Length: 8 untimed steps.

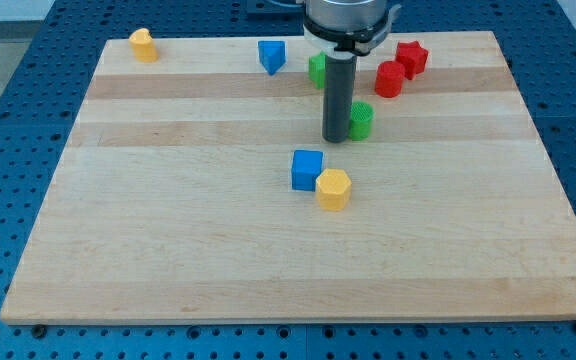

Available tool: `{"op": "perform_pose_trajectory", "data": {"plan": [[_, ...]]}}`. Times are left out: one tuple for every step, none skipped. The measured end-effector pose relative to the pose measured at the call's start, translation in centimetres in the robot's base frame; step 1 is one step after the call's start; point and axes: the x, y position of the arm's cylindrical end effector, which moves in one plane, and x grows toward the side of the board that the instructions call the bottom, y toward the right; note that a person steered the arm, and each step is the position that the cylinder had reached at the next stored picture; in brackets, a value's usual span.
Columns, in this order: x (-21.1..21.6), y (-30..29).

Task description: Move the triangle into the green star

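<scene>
The blue triangle (271,56) sits near the view's top, left of centre. A green cylinder (361,121) lies right of my rod, touching or almost touching it. My tip (335,138) rests on the board just left of this green cylinder, well below and right of the triangle. A second green block (317,69) is partly hidden behind the rod, right of the triangle.
A red block (389,79) and a red star (411,58) sit at the top right. A yellow block (144,45) is at the top left. A blue cube (307,169) touches a yellow hexagon block (334,189) below my tip. The wooden board (168,250) ends on all sides.
</scene>
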Motion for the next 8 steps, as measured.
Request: {"op": "perform_pose_trajectory", "data": {"plan": [[0.4, 1.1], [0.3, -7.6], [-0.8, -17.7], [-6.1, -22.8], [-12.3, -23.7], [-16.4, -22.5], [-17.5, -16.5], [-17.5, -5.8]]}}
